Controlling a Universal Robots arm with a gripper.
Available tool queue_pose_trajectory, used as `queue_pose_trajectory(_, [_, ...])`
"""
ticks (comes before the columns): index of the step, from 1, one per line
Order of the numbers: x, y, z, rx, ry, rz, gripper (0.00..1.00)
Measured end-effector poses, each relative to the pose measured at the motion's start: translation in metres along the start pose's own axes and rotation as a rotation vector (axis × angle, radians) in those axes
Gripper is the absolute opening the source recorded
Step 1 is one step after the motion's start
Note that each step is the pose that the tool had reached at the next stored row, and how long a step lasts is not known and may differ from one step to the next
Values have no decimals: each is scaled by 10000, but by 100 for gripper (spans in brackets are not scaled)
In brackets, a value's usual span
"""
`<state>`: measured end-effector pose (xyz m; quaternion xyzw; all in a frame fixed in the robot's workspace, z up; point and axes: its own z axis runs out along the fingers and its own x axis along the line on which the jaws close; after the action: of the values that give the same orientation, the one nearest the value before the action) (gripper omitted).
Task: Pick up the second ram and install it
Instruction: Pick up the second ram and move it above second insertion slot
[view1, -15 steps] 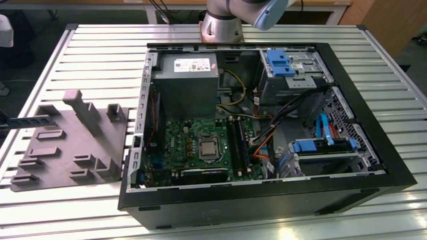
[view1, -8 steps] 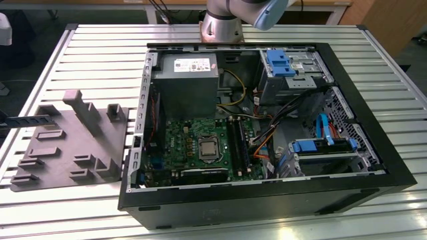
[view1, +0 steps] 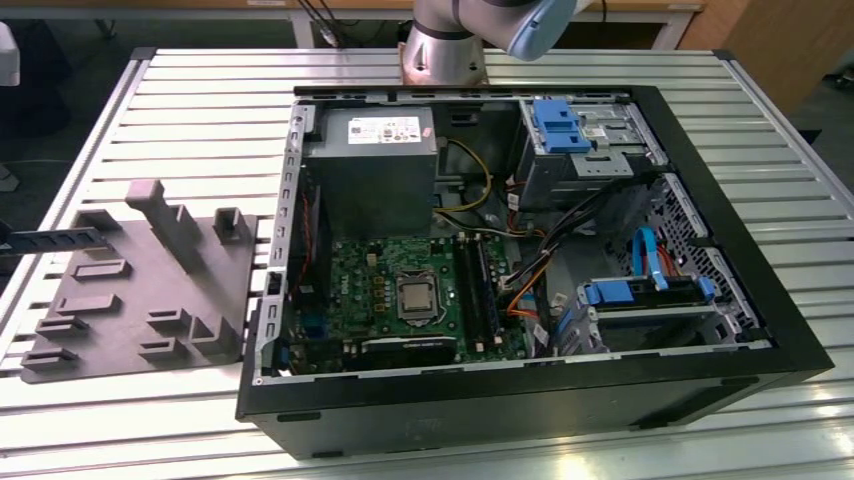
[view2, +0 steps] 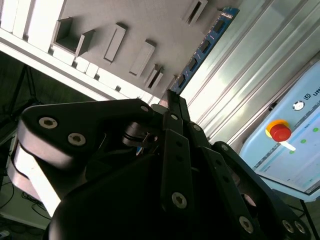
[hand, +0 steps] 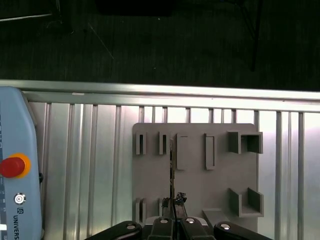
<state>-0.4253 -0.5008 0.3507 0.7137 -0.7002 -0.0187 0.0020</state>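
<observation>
The second ram (view2: 205, 47) is clamped by one end in the narrowed tool (view2: 169, 97), held on edge ahead of it, seemingly to clear the grey tray (hand: 195, 185) beneath

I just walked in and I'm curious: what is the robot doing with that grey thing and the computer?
The robot arm's tool is closed on one end of the second ram, a thin blue memory board, over the grey slotted holder on the metal table. I cannot tell whether the board is lifted clear of the holder. The open computer case stands beside the holder, and the board is not in its green motherboard yet.
</observation>
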Motion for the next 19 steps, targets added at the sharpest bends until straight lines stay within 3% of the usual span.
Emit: queue_pose_trajectory(19, [-2,2,-86,0,0,0,12])
